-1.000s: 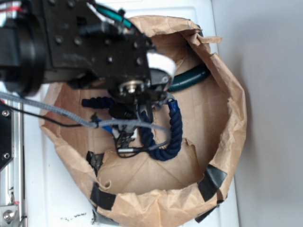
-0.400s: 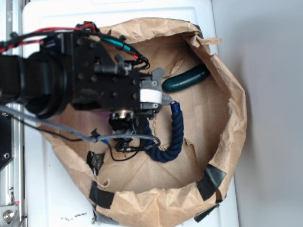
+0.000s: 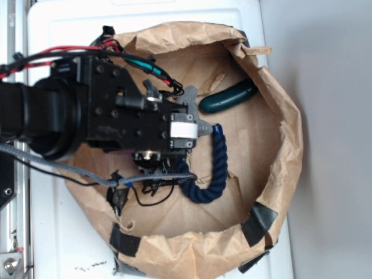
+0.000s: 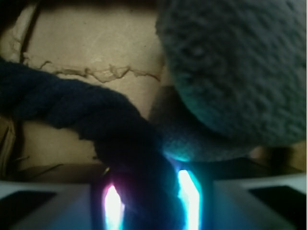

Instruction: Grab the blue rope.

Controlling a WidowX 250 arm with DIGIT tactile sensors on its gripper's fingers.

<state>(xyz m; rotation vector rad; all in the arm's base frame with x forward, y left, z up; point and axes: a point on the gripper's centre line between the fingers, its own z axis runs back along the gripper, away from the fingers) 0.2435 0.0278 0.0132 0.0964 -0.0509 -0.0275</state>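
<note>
The blue rope (image 3: pixel 219 165) lies curved on the brown paper floor inside a crumpled paper nest (image 3: pixel 286 145). One end points up beside the gripper body. The other part runs under my gripper (image 3: pixel 174 167), which hangs low over the nest's left half and hides that stretch. In the wrist view the dark rope (image 4: pixel 72 103) comes in from the left and drops between the two lit fingers of my gripper (image 4: pixel 151 201). It fills the gap, so the gripper is shut on it. A blurred fuzzy mass takes up the upper right of that view.
A dark green smooth cylinder (image 3: pixel 229 97) lies at the nest's back right. The grey braided cable (image 3: pixel 58 168) and thin black wires trail from the arm across the left rim. Black tape patches (image 3: pixel 260 222) hold the paper walls. A white surface (image 3: pixel 75 256) lies beneath.
The arm has swung down and to the left over the rope and sunk lower. The rope's left end is now hidden beneath it, and the free end has shifted slightly right.
</note>
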